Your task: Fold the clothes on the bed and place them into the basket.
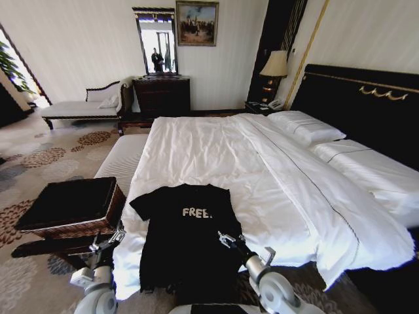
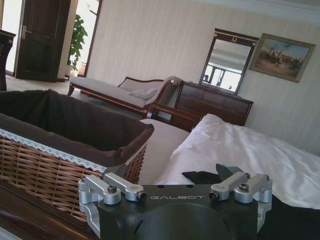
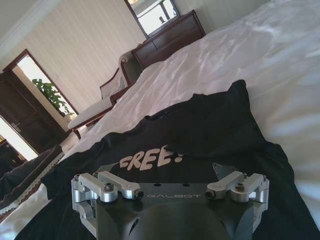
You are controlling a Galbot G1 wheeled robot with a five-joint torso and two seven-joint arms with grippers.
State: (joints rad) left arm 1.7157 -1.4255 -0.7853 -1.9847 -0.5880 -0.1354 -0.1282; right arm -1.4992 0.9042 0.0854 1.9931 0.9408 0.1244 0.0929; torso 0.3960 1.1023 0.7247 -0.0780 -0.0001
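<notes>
shirt: the black short-sleeved cotton T-shirt with white "FREE!" lettering (image 1: 186, 239) is lying flat, chest up, on the near corner of the bed, with its hem hanging off the edge toward me. Left sleeve out to the side, right one folded in over the chest, so I'd say the folding's started

bed: big bed with white duvet (image 1: 262, 176) and tall black headboard, shirt takes up only the foot corner nearest me, which I guess is why I'm parked right at that corner

basket: rectangular brown woven wicker basket with black lining (image 1: 72, 208) sits on a dark low stand just beside the bed on my left, mouth up, nothing in it that I can see. Close to the shirt, so the drop-off should be a short swing

left gripper: my left gripper (image 1: 108, 241) hangs low in the gap between basket and bed edge, just off the shirt's left side, fingers spread wide and holding nothing. The wrist cam looks across the basket wall

right gripper: my right gripper (image 1: 229, 241) hovers over the shirt's lower right part, also spread wide with nothing in it, pointing up the shirt toward the lettering

my take: both arms flank the shirt, looks like the setup for another fold
</notes>
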